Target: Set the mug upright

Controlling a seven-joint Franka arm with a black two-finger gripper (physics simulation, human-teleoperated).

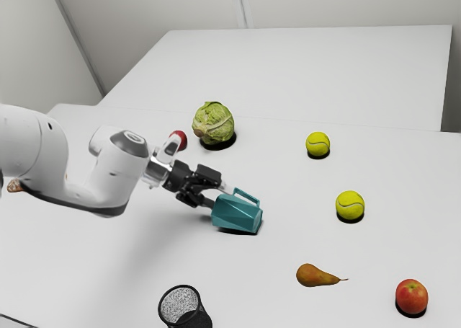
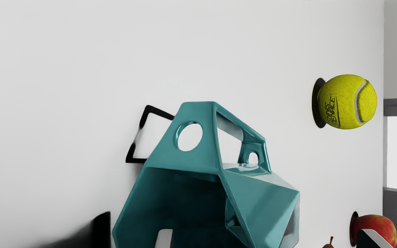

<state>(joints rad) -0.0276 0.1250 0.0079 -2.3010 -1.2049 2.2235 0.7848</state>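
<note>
The mug [image 1: 238,213] lies on its side and blocks the way directly in front of the gripper [image 1: 217,194]. Its handle [image 1: 247,196] stands up as one more obstacle. Toward the exterior view's right, there is free room before the two tennis balls [image 1: 350,205], and the gap between these balls is narrower. On the far side, the lettuce [image 1: 214,123] and a red fruit [image 1: 178,139] close the way near the arm [image 1: 115,173], but a wide passage is between the lettuce and the far ball. On the near side, a hand could pass between the black cup [image 1: 181,304] and the pear [image 1: 315,275]; the apple [image 1: 411,296] stands farther right.
</note>
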